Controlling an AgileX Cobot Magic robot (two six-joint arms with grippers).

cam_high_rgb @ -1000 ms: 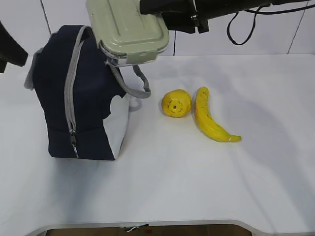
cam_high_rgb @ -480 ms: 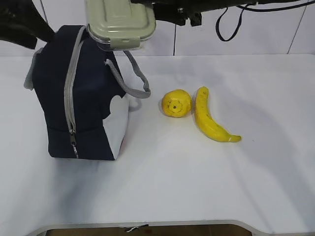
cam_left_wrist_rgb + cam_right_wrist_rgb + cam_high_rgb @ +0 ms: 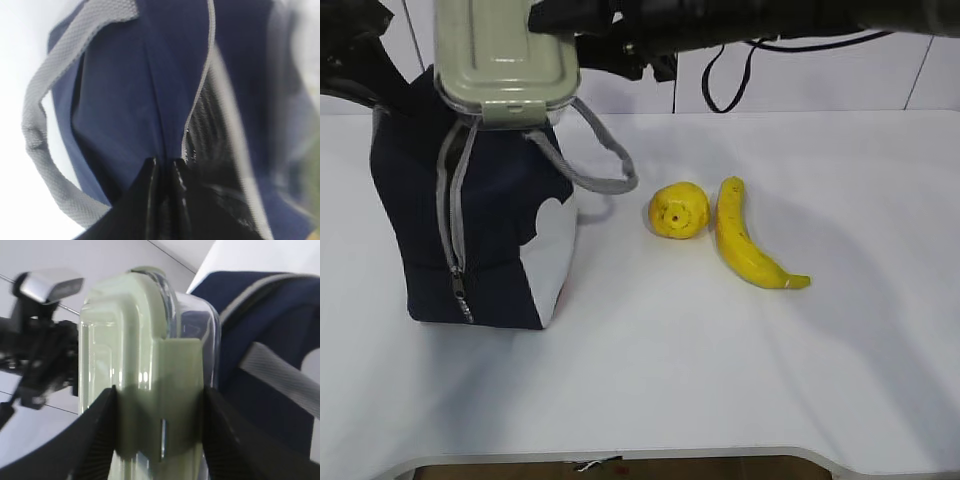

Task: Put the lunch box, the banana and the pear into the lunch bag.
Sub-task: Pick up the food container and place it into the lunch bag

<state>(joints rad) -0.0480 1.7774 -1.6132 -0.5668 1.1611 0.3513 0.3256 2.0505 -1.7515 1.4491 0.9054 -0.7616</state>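
Note:
The lunch box, clear with a sage-green lid, hangs on edge just above the top of the navy lunch bag. My right gripper is shut on the lunch box, one finger on each side of its latch. In the left wrist view my left gripper pinches a fold of the lunch bag beside its open grey zipper edge. The pear and the banana lie side by side on the table right of the bag, apart from both grippers.
The white table ends in a front edge near the bottom of the exterior view. A grey handle loop hangs off the bag toward the pear. Cables dangle from the right arm at the back.
My right gripper has carried the lunch box leftward, over the bag's top. The left gripper has closed on the bag's fabric, and the bag has shifted a little to the left.

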